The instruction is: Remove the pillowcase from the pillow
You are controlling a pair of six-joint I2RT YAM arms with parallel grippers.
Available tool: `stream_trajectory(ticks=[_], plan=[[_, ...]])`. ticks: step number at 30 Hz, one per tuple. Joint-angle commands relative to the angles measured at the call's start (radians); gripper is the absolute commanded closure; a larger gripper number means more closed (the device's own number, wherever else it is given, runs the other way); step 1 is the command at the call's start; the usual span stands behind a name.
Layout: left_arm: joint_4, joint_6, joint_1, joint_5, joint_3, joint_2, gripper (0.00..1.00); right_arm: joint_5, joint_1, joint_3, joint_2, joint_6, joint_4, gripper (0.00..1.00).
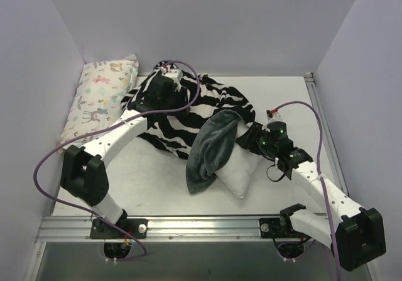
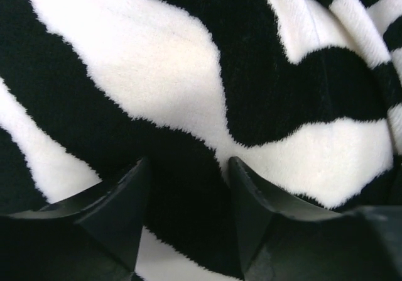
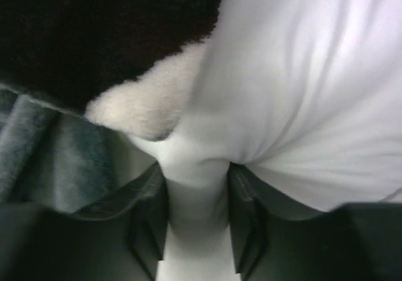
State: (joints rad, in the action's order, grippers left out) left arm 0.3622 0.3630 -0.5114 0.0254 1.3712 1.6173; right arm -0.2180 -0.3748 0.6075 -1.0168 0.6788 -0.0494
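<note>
On the counter [image 1: 157, 187] the pillowcase [image 1: 182, 114] lies bunched over the pillow's far-left part, its grey lining turned out and hanging down the pillow's left flank. The pillow [image 1: 242, 171] shows only its near white corner. A small pastel pillow [image 1: 100, 99] sits well to the pillow's left. The left fingers [image 2: 125, 212], still apart, are closing over striped pile at the case's end farthest from the pillow's bare corner. The right fingers [image 3: 147, 231] are nearly closed on a ridge of white pillow cloth.

The step looks like drawing the two apart. The right should anchor the pillow while the left hauls the case straight away from it, slightly raised so the pile slides.

Only the overhead view shows how much pillow is covered. Only the right wrist view shows the grey hem beside that pinch, not in it.
</note>
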Motion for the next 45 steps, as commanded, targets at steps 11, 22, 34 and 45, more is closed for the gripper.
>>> stream_trajectory(ticks=[11,22,34,45], plan=[[0.09,0.017,0.025,0.145,0.074,0.016,1.0,0.271,-0.004,0.184,0.03,-0.111,0.299,1.0],[0.199,0.076,0.299,0.332,0.124,-0.074,1.0,0.14,0.399,0.385,0.098,-0.179,0.496,1.0],[0.139,0.087,0.311,0.098,0.083,-0.086,0.88,0.019,0.479,0.37,0.053,-0.177,0.473,1.0],[0.109,0.106,-0.089,0.178,0.104,-0.211,0.19,0.065,0.393,0.333,0.066,-0.202,0.473,1.0]])
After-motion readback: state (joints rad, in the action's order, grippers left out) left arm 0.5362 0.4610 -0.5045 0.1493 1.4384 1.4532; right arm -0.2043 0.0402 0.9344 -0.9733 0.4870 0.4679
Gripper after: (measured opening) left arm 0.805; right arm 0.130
